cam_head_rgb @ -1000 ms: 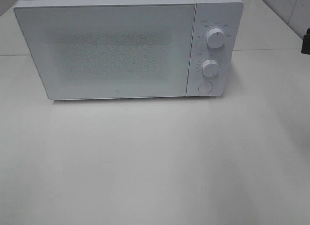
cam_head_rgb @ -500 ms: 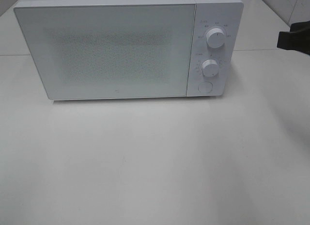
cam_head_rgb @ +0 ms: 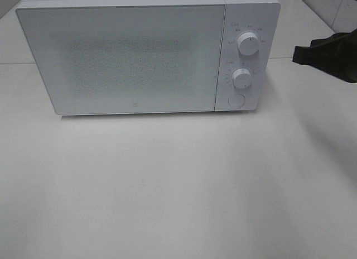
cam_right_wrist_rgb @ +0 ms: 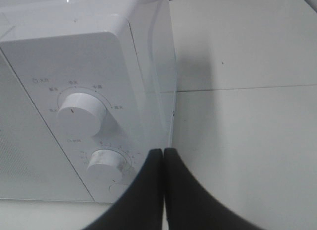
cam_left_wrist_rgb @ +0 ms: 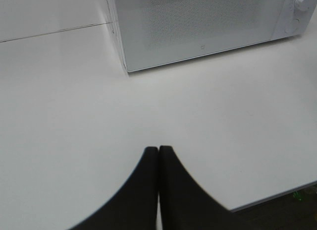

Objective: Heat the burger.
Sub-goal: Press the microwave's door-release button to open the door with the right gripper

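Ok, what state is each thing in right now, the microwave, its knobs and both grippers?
Microwave door: shut.
Upper knob: setting too small to read.
Lower knob: setting too small to read.
Left gripper: shut, holding nothing.
Right gripper: shut, holding nothing.

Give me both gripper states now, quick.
Left gripper: closed, holding nothing.
Right gripper: closed, holding nothing.

Microwave point(cam_head_rgb: 148, 52) on table point(cam_head_rgb: 178, 186), upper knob point(cam_head_rgb: 247, 43) above lower knob point(cam_head_rgb: 242, 79) at its right, right tool point(cam_head_rgb: 297, 54) further right
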Robot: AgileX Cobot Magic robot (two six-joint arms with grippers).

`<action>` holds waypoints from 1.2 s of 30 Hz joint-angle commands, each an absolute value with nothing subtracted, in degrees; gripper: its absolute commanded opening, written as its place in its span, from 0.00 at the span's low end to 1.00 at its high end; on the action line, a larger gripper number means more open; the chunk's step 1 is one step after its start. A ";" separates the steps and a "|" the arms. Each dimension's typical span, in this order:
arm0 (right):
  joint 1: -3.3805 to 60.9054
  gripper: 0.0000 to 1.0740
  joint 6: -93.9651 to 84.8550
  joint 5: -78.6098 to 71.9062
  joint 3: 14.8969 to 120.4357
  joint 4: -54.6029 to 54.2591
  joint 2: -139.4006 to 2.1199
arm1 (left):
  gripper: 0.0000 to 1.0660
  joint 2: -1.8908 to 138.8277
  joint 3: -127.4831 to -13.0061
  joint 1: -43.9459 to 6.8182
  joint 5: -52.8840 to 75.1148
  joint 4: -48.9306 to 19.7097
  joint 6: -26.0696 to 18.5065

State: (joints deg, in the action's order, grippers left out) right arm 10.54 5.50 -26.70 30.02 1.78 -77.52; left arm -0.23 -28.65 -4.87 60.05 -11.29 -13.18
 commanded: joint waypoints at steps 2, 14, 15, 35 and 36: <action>10.71 0.00 6.25 -28.25 30.31 2.06 -80.67 | 0.00 -0.52 -28.36 -4.70 59.36 -11.63 -13.01; 10.71 0.00 11.57 -30.83 30.31 13.12 -89.55 | 0.00 -0.52 -28.36 -4.70 59.36 -11.63 -13.01; 10.71 0.00 11.57 -30.83 30.31 13.12 -89.55 | 0.00 -0.52 -28.36 -4.70 59.36 -11.63 -13.01; 10.71 0.00 66.23 -47.38 30.31 20.45 -99.47 | 0.00 -0.52 -28.36 -4.70 59.36 -11.63 -13.01; 10.71 0.00 66.23 -47.38 30.31 20.45 -99.47 | 0.00 -0.52 -28.36 -4.70 59.36 -11.63 -13.01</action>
State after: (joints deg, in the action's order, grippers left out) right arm 10.54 61.76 -45.32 30.14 19.82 -99.64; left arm -0.23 -28.65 -4.87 60.05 -11.29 -13.18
